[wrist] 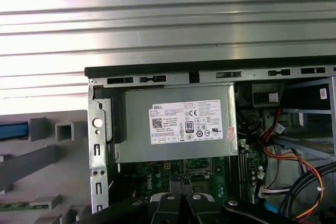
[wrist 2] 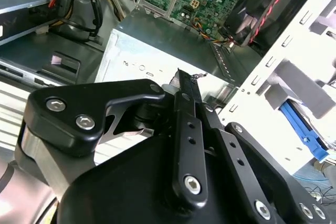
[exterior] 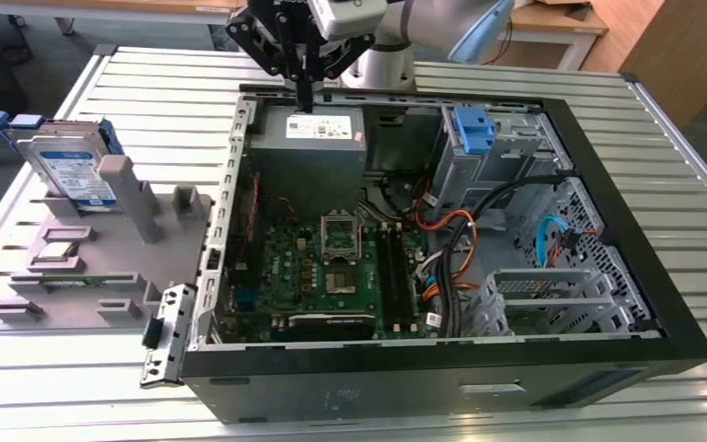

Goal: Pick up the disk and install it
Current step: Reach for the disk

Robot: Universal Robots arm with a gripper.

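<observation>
So the disk is parked upright in the grey holder near the surface's edge on the exterior view's left, untouched. The claw hangs over the power-supply box in a corner of the open case, pinched closed on nothing. The pick looks not yet started. I'd guess grabbing needs the claw spread open around the disk.

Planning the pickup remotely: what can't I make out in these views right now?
Disk, exterior view: lower part hidden behind the grey fixture.
Blue strip, first wrist view: cut off by the picture's edge, unidentifiable.
Power supply, second wrist view: largely covered by the gripper.
Bay under the blue bracket, exterior view: hidden by the drive cage.
</observation>
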